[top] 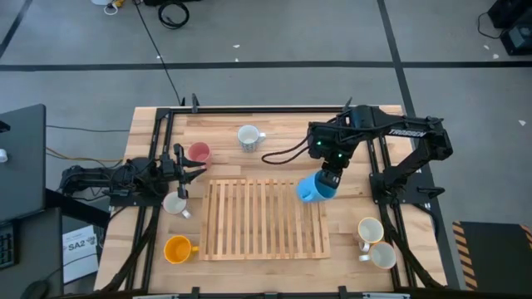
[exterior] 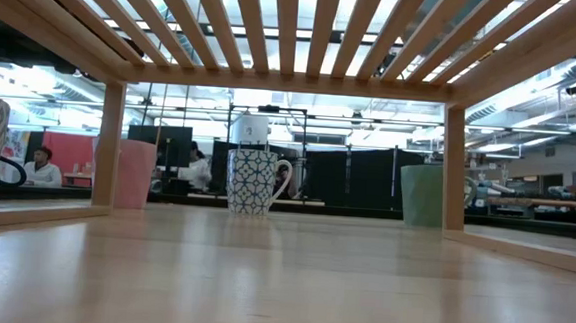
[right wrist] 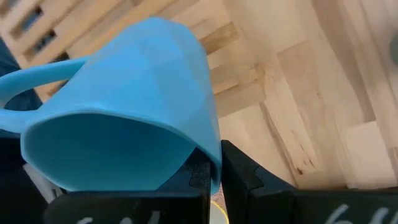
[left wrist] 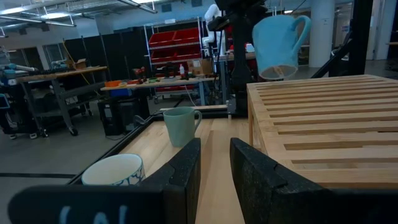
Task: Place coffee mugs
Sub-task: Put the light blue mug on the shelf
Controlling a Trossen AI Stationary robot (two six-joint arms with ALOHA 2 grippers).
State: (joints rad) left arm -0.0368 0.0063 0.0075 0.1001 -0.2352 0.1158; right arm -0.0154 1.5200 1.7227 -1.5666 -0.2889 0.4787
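Observation:
My right gripper [top: 329,178] is shut on the blue mug [top: 314,188], which hangs tilted above the far right corner of the slatted wooden rack [top: 266,220]. The left wrist view shows that mug [left wrist: 277,37] in the air with its base facing down. My left gripper [top: 194,169] is open and waits at the table's left, between the pink mug [top: 198,153] and a white mug [top: 175,203]. Standing on the table are a patterned white mug [top: 248,136], an orange mug [top: 177,248], a cream mug [top: 370,230] and another white mug [top: 382,254]. The green mug [left wrist: 180,124] stands upright near the far right. My right gripper pinches the blue mug's wall at the rim [right wrist: 214,163], with one finger [right wrist: 199,180] inside the mug and the other finger [right wrist: 244,177] outside. The fingers come from above. The mug is lifted clear of the rack, tilted, its handle [right wrist: 31,78] sticking out sideways.
The rack's slats [exterior: 296,32] span the middle of the table on short legs, with open tabletop underneath. Arm mounts and cables line both side edges. A monitor [top: 21,158] stands off the left edge. People sit in the room beyond the table.

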